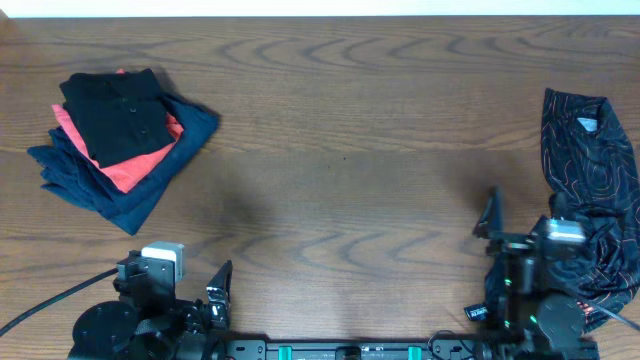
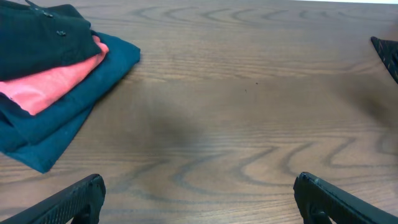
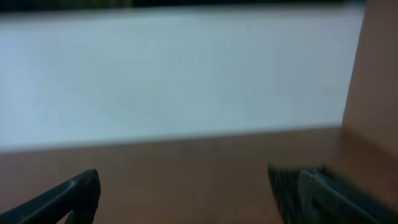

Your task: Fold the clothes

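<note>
A black garment with thin wavy lines lies crumpled at the table's right edge, with a small white label near its top. Its corner shows in the left wrist view. A folded black shirt tops a stack at the far left, also seen in the left wrist view. My left gripper is open and empty at the front left, high over bare wood. My right gripper is open at the front right, beside the wavy-lined garment. Its wrist view is blurred.
Under the black shirt lie a folded coral garment and a folded navy garment, also in the left wrist view. The wooden table spans the view. A pale wall runs behind its far edge.
</note>
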Robot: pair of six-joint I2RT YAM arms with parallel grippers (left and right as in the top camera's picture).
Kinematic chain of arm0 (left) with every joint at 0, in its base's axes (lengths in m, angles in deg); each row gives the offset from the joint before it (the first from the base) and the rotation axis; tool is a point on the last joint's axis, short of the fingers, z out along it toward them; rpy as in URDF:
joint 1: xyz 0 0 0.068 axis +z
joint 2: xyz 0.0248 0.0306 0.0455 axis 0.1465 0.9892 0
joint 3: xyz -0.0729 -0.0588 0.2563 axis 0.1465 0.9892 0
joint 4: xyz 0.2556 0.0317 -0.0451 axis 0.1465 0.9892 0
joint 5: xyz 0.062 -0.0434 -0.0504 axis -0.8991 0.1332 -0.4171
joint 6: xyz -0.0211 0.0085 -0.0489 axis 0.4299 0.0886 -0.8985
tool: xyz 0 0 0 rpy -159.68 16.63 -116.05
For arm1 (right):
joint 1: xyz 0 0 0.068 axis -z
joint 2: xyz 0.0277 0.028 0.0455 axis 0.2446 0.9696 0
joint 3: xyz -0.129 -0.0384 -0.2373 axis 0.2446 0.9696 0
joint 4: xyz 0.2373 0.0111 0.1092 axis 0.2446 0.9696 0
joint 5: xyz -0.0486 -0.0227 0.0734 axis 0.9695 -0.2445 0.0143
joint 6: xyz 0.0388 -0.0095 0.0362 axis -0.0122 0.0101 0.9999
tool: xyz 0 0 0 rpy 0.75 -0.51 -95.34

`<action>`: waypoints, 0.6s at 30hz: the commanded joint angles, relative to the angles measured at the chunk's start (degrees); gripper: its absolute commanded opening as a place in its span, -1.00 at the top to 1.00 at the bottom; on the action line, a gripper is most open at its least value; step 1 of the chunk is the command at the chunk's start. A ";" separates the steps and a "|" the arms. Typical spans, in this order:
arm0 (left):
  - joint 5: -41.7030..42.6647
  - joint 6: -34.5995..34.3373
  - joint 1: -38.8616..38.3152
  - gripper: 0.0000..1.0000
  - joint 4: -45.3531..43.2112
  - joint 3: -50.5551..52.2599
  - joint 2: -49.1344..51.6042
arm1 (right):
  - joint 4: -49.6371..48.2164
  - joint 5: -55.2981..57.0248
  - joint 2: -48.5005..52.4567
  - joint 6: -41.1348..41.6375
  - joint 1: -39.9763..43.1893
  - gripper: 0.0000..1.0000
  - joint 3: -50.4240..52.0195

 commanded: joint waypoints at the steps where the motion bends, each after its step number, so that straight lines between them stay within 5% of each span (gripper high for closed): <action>1: -0.68 0.35 -0.13 -0.96 0.04 0.09 0.02 | 5.20 -0.76 -0.22 -2.14 0.90 -0.99 4.26; 18: -0.68 0.35 -0.13 -0.96 0.02 0.09 0.02 | 4.85 -1.01 1.31 -2.14 0.94 -0.98 4.24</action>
